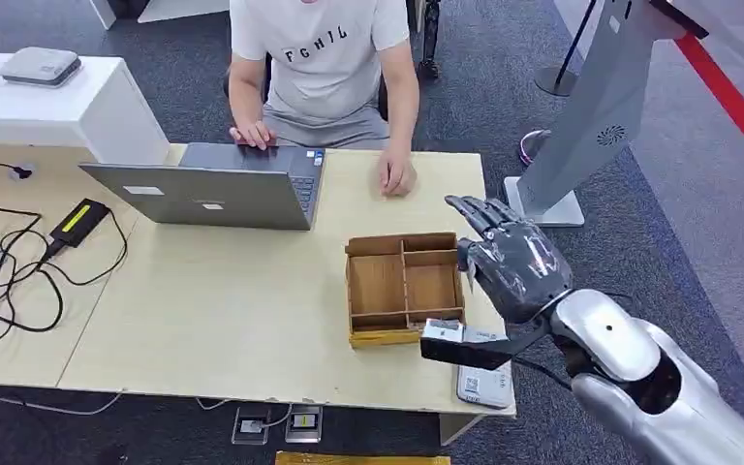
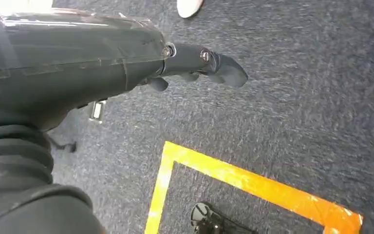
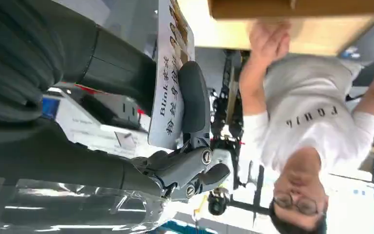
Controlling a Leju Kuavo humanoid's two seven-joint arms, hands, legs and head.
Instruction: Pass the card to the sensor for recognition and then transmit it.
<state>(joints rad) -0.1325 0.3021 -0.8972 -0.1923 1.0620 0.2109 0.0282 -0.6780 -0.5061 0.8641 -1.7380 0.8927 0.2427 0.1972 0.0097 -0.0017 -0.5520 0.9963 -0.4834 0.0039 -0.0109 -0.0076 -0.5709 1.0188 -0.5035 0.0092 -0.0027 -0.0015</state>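
My right hand (image 1: 513, 262) is raised above the table's right end, just right of the wooden divider box (image 1: 405, 286), with its fingers pointing toward the far side. In the right wrist view the hand (image 3: 121, 68) pinches a white card (image 3: 168, 73) printed with "Blink" and dark characters, thumb (image 3: 194, 97) pressed on its face. A flat white device (image 1: 460, 349) sits at the front right table edge, below and in front of the hand. My left hand (image 2: 195, 63) hangs over the grey carpet, holding nothing.
A person in a white T-shirt (image 1: 320, 58) sits across the table, one hand on a grey laptop (image 1: 213, 194), the other flat on the table (image 1: 397, 179). A white kiosk stand (image 1: 591, 116) rises at the right. Cables and a black adapter (image 1: 77, 223) lie at the left.
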